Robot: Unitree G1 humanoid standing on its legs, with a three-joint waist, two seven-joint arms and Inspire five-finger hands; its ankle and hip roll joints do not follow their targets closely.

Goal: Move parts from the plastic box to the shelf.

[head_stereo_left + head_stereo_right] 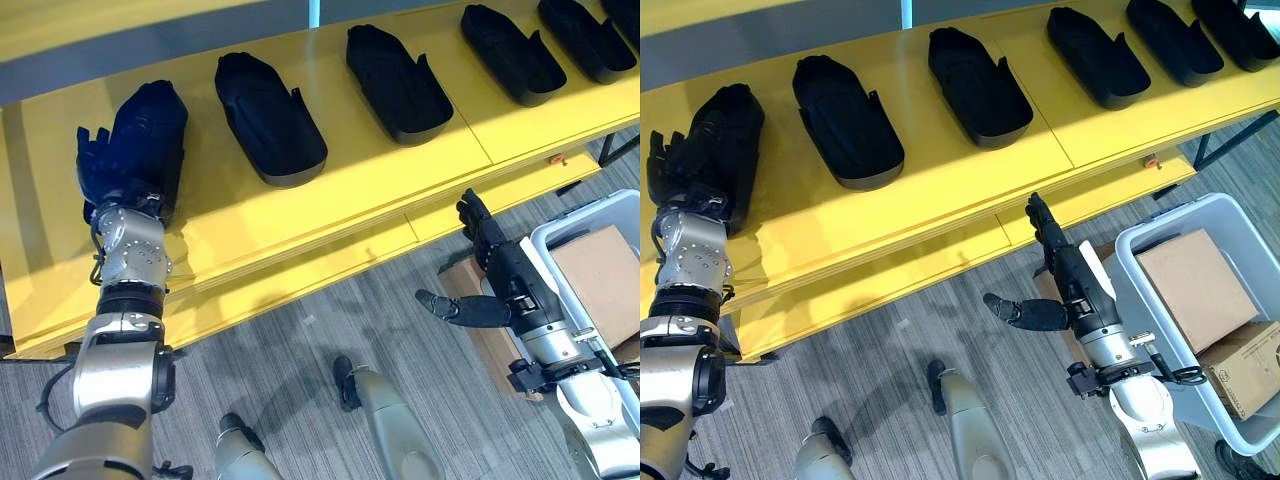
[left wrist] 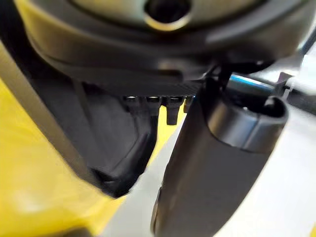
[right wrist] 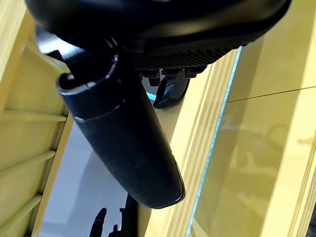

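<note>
Left eye view had the action spread along the yellow shelf (image 1: 330, 200), and it all started at the far left. The left robot hand (image 1: 105, 165) lay on the leftmost black part (image 1: 150, 130), fingers stretched over its near end; they were open and did not grip it. Left wrist view showed that same dark part just past the thumb (image 2: 212, 163), with yellow shelf beside it.

Moving right, a second black part (image 1: 268, 120) sat open side up on the shelf, apart from the first. Next came a third part (image 1: 397, 85), then a fourth part (image 1: 512, 55) and a fifth part (image 1: 585, 38) further along, all in one row and none touching.

Below the shelf's front edge, over the grey floor (image 1: 330, 320), the right robot hand (image 1: 505, 285) hung wide and empty, fingers straight and pointing up toward the shelf, thumb out to the side. Right wrist view confirmed it: the thumb (image 3: 126, 143) stood clear with nothing between it and the fingers.

At the far right stood the plastic box (image 1: 1140, 245), pale grey, just beside the right arm. Inside it lay a cardboard box (image 1: 1190, 285) and a second cardboard box (image 1: 1250, 365) nearer the corner.
</note>
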